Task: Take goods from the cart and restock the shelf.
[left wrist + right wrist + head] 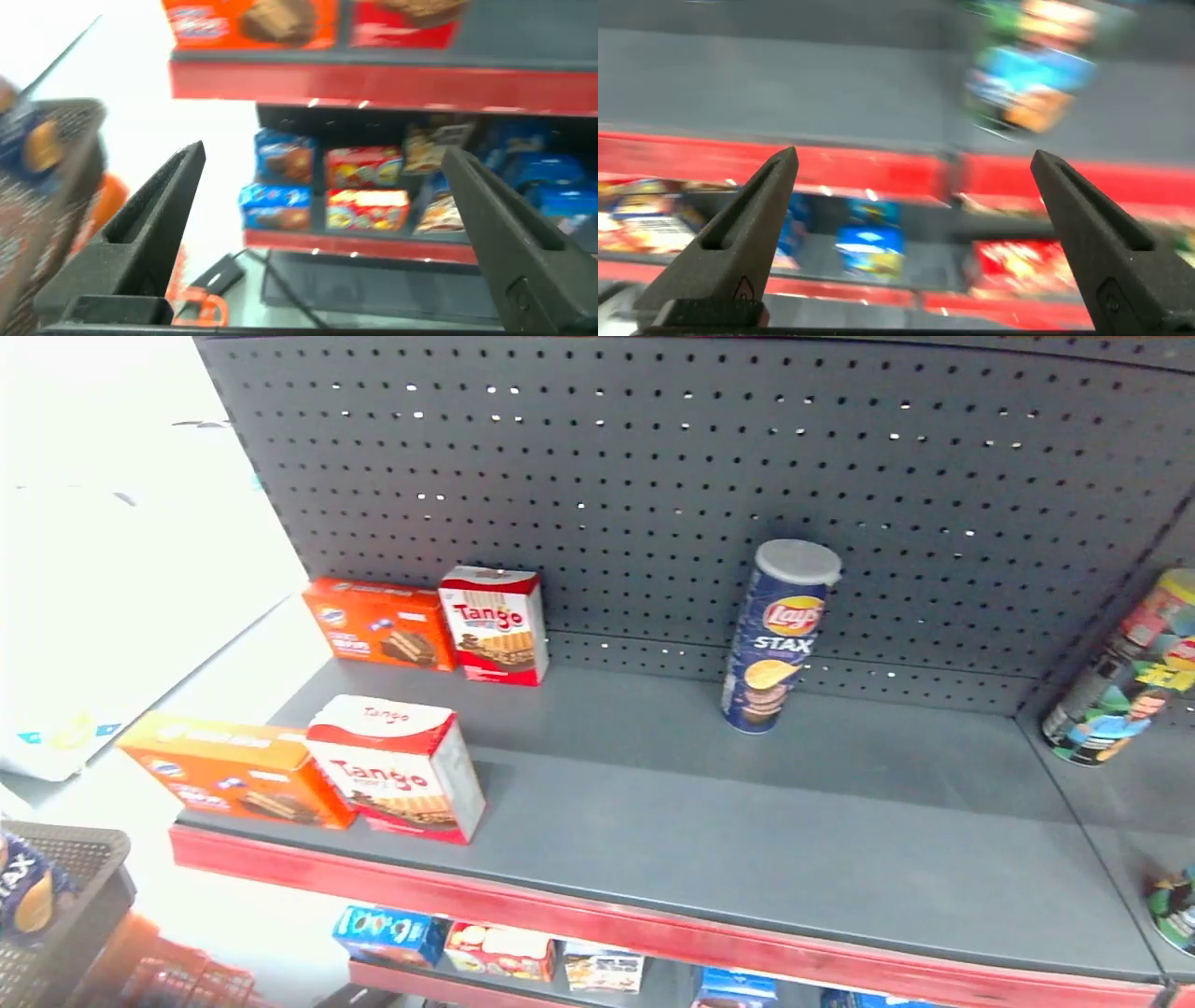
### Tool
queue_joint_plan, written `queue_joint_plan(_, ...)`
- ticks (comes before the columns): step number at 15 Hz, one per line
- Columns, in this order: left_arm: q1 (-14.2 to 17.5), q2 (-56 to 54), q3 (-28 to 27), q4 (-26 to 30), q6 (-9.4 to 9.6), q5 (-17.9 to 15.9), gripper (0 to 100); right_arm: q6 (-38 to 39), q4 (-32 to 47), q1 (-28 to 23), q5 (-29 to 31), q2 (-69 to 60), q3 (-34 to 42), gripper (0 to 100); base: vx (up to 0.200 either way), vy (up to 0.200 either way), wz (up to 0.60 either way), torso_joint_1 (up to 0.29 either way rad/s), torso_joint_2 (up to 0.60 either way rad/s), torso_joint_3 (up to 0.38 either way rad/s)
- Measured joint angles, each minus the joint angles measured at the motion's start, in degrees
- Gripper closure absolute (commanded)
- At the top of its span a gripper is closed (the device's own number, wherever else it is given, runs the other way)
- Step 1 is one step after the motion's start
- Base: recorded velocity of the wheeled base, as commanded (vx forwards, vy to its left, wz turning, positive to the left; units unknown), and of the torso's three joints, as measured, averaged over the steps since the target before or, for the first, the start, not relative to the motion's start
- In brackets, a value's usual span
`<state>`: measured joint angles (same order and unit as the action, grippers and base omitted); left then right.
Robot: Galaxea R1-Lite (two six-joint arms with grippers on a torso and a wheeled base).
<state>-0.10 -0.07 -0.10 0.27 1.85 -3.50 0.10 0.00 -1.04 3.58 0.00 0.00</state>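
The shelf is a grey board with a red front edge and a dark pegboard back. Near that back wall a blue chip can with a grey lid stands upright, well apart from the boxes on the robot's left. At the back left an orange box stands just beside a red-and-white wafer box. At the front left corner a 2nd orange box lies against a 2nd wafer box. In the next shelf section to the right, a colourful can stands near the back, and another can (cut off by the picture's edge) sits near the front.

The cart basket, made of dark mesh, is at the lower left, below the shelf's front corner. It holds a blue can with the same design as the one on the shelf.

The left gripper has its 2 fingers spread wide, and it faces the small packets on the lower shelf, with the basket off to one side. The right gripper is also spread wide and faces the red shelf edge, with a blurred colourful can on the grey board beyond; which of the 2 cans it is, I cannot tell
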Motion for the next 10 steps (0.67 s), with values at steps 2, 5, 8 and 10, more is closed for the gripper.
queue_joint_plan(2, 0.02, 0.02, 0.00, -0.02, -0.07, 0.68, 0, 0.00, 0.02, -0.04, 0.00, 0.00, 0.00, 0, 0.000, 0.000, 0.60, 0.002, 0.00, 0.000)
queue_joint_plan(5, 0.07, 0.00, 0.00, 0.00, -0.07, 0.82, 0, 0.00, 0.00, 0.02, 0.02, 0.00, 0.00, 0, 0.000, 0.000, 0.60, -0.001, 0.00, 0.004)
queue_joint_plan(8, 0.07, 0.00, 0.00, -0.02, -0.33, 0.82, 0, -0.15, 0.02, 0.05, 0.00, 0.00, 0.00, 0, 0.000, 0.000, 0.00, 0.000, 0.00, 0.000)
queue_joint_plan(10, 0.05, 0.00, 0.00, 0.05, -0.66, 0.74, 0, -0.15, 0.00, 0.05, 0.00, 0.00, 0.00, 0, 0.000, 0.000, 0.00, 0.000, 0.00, 0.000)
